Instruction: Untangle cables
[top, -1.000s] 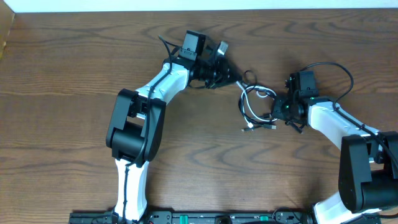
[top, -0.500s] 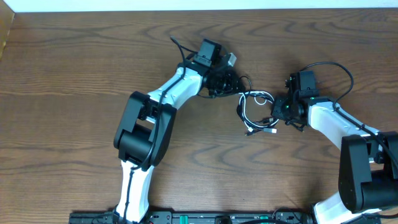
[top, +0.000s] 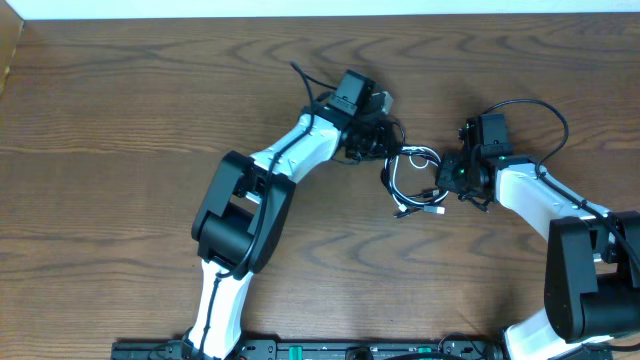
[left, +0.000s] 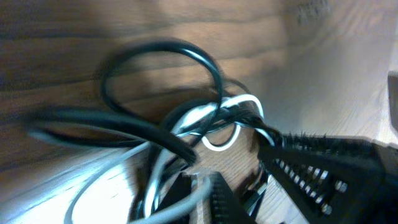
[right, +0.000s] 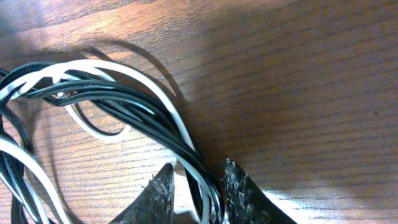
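Centrally, the cables (top: 412, 180) lie bunched, well inside table (top: 100, 200) edges.

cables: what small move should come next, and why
Probably close the right claw firmly on the strands running through it, so it can pull outward. The black and white cables lie as one looped tangle between both arms, and the left claw looks shut at the tangle's far edge, so that end seems anchored.

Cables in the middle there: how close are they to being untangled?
Hardly started. Nothing looks separated: the cables, black and white, lie in one looped knot. In hand: the left pincer seems shut on strands at one edge, and strands run between the fingers of the right pincer opposite. Left: pulling every cord free.
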